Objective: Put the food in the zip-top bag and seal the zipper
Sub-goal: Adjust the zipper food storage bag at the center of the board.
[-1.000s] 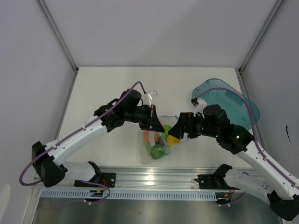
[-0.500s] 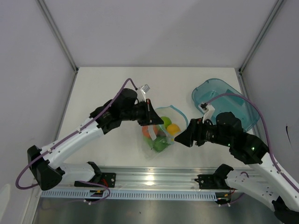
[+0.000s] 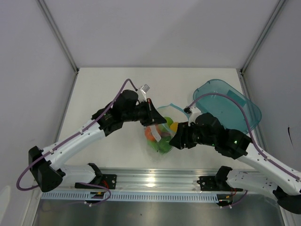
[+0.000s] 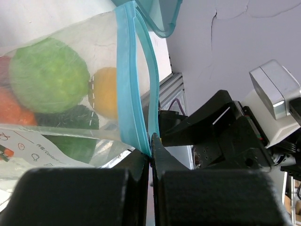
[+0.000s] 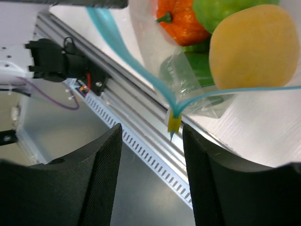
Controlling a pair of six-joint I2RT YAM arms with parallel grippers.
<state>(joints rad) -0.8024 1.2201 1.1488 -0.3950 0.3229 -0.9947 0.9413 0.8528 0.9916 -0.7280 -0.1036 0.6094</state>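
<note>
the left gripper (image 4: 151, 143) is clenched on the zipper (image 4: 128, 89), its 2 fingers pressed together with the light blue strip rising out of the pinch, so the zip-top bag (image 3: 161, 133) hangs from that hold over the table (image 3: 108, 84). the right gripper (image 5: 151, 135) stands released, its 2 fingers spread either side of a small yellow tab (image 5: 174, 123) where the strip's 2 lips meet; neither pad touches it yet. beyond the tab the lips part, so the mouth looks unsealed. the food sits inside the bag: a green lime (image 4: 49, 75), a yellow lemon (image 5: 254, 47), an orange piece (image 5: 181, 21) and darker green ones beneath. the teal tray (image 3: 225, 106) lies behind the right arm. the step in hand seems to be sealing. to do it well, the right fingers should close just above the tab with both lips flat between the pads, then run along the strip while the left hold keeps it taut and straight. the lemon bulges near the mouth, so a crooked pull could leave a gap there.
</note>
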